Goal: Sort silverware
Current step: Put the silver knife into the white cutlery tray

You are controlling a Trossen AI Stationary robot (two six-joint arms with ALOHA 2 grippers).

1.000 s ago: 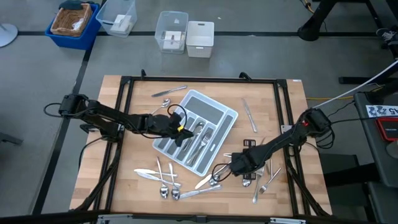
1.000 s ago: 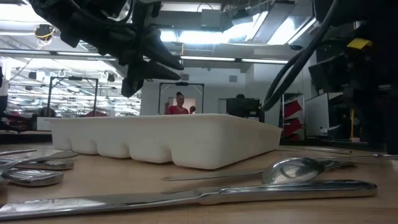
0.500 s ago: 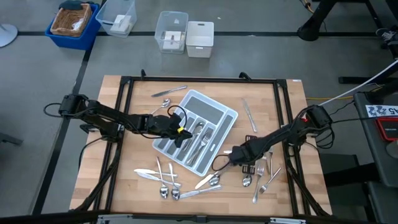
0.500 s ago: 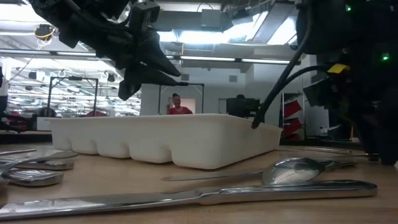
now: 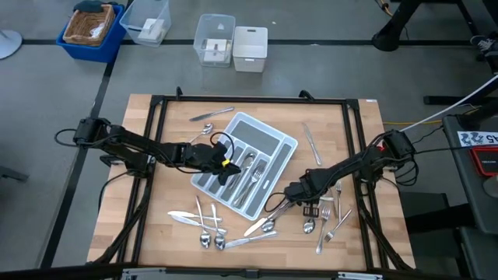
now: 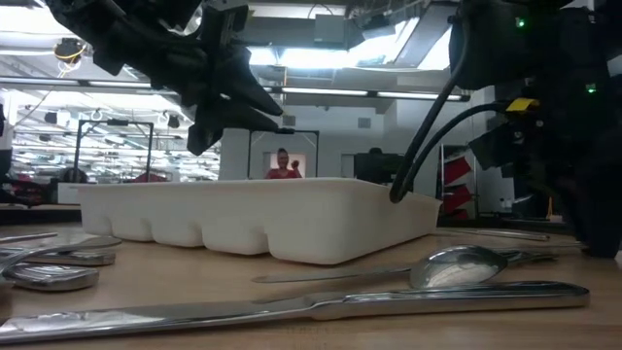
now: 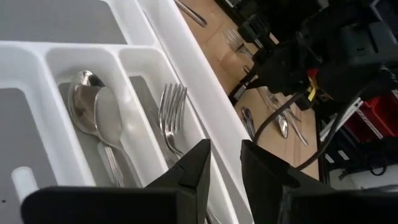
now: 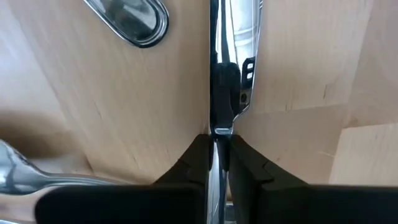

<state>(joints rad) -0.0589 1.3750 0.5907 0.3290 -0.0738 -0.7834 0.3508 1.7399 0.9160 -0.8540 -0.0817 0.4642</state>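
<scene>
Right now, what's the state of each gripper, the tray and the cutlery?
left gripper: open, empty, over the tray.
right gripper: shut on slim utensil, low at the table.
tray: flat on the table, partly filled.
spoons: stacked in one compartment.
fork: lying in the next compartment.
loose silverware: unsorted, scattered on the table.

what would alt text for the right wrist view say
The right gripper is closed on a slim piece of silverware lying on the wooden table, seen close from above. A spoon bowl lies beside it.
</scene>
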